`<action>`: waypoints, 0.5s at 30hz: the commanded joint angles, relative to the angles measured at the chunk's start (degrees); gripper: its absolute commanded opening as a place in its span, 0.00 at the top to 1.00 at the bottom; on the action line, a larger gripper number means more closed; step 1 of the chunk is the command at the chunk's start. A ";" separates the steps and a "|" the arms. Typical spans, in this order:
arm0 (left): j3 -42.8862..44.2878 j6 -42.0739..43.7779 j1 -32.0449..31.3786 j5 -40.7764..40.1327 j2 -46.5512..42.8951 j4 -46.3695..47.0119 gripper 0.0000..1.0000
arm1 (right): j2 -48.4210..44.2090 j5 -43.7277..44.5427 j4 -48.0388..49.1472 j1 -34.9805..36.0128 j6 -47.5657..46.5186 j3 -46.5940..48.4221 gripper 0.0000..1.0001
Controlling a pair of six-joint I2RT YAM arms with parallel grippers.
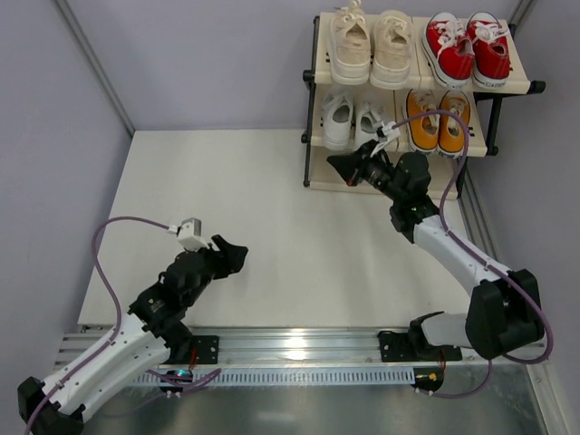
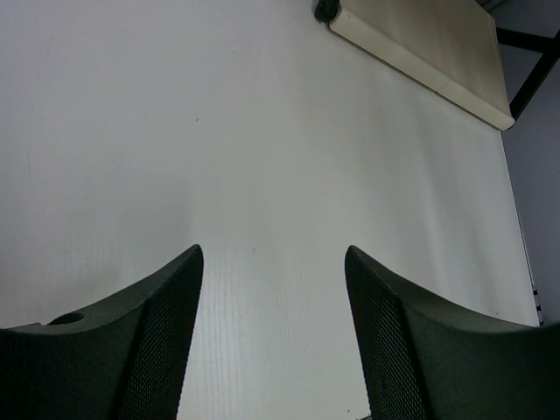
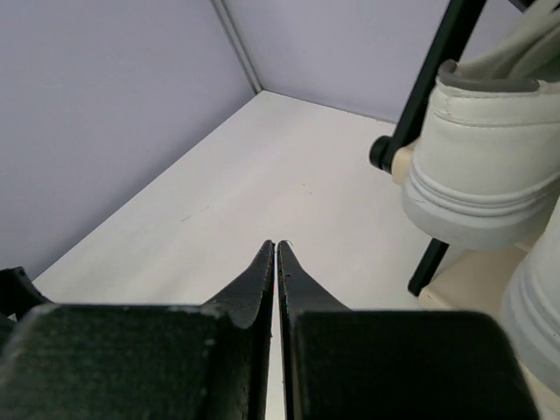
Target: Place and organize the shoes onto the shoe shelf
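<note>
Four pairs of shoes sat on the shoe shelf (image 1: 311, 118), which stood at about 1 o'clock in the overhead view, at the far right of the white table (image 1: 272, 208). On the top tier, the cream-beige pair (image 1: 372, 47) was at 9 o'clock and the red pair (image 1: 469, 47) at 3 o'clock; on the tier below, the white pair (image 1: 352, 120) was at 9 o'clock and the orange-yellow pair (image 1: 438, 120) at 3 o'clock.

The right gripper (image 1: 337, 166) was near the shelf's 7 o'clock corner, just in front of the white pair and pointing toward 9 o'clock; its fingers were pressed together with nothing between them.

The left gripper (image 1: 234, 252) was above bare table at about 8 o'clock, well apart from the shelf; its fingers were spread wide and held nothing.
</note>
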 commanded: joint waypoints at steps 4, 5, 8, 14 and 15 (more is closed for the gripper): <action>0.34 0.07 0.12 -0.68 -2.10 -2.89 0.35 | -10.88 1.38 2.35 -0.77 -2.47 -5.97 0.96; 0.34 -0.02 0.12 -0.68 -2.53 -3.33 0.35 | -11.42 3.04 1.03 -0.86 -3.17 -6.15 0.96; 0.25 -0.28 0.12 -0.42 -3.06 -4.03 0.35 | -12.13 7.62 -3.19 -2.96 -4.76 -7.11 0.96; -0.28 -0.37 0.12 -0.50 -5.09 -5.35 0.35 | -9.50 3.94 -1.79 -7.71 -3.00 -7.03 0.96; -0.27 -0.46 0.21 -0.59 -5.26 -5.62 0.35 | -7.93 3.41 -1.36 -8.24 -2.74 -6.68 0.96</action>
